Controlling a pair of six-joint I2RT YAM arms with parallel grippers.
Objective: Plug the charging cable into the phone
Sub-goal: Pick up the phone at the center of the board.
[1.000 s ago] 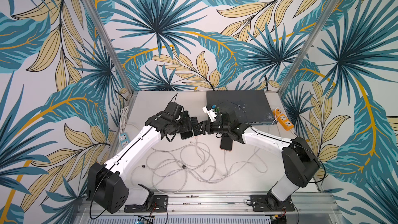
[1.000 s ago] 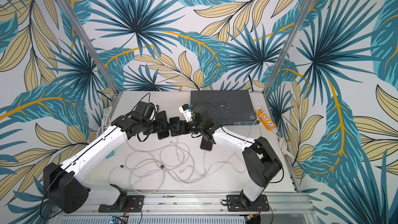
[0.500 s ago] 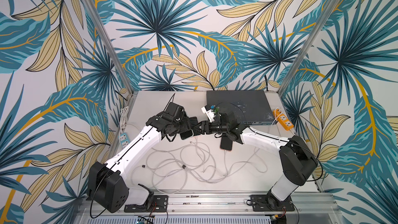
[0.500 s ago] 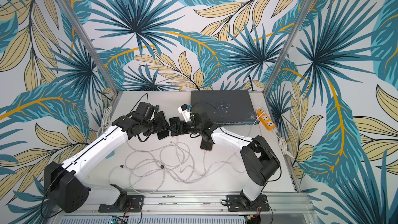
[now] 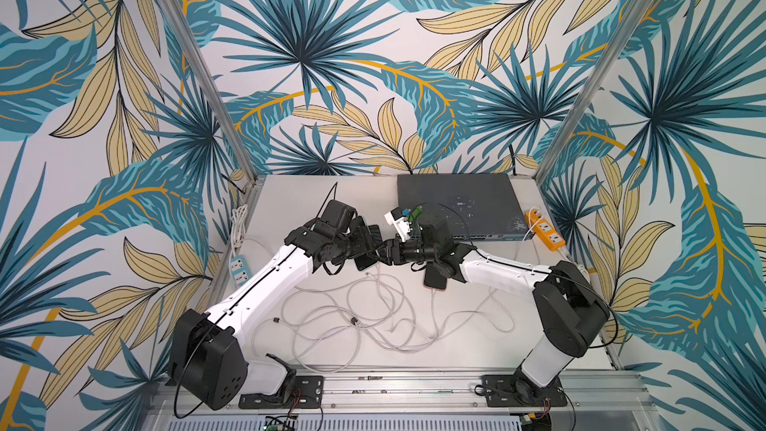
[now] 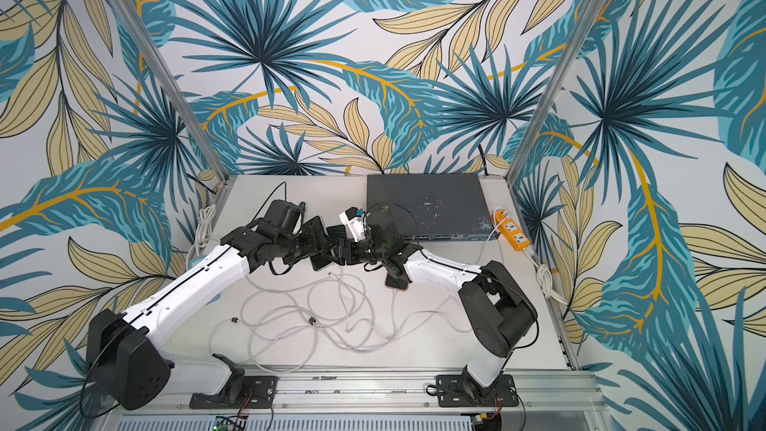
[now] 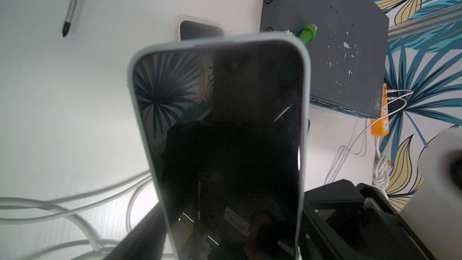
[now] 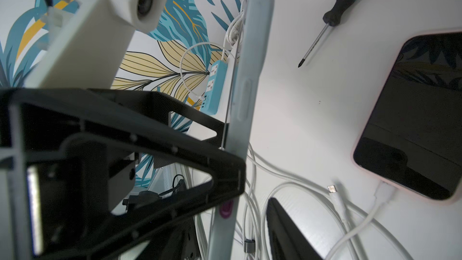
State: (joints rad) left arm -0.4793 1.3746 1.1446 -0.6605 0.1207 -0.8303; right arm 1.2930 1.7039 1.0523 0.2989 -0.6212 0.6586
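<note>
Blue power strip lies at the bench's left edge. Left gripper clamps a mint-cased phone, its screen dark. Right gripper straddles the phone's end, jaws apart with a gap showing. A white cable's bare plug lies loose beside a pink phone, which has a cable plugged in. Orange strip sits far right.

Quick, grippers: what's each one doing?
Left gripper: closed on the phone.
Right gripper: open, straddling the phone's edge, not gripping yet.

No legible text. Socket markings on orange power strip too small; magenta round mark on phone blurred.
</note>
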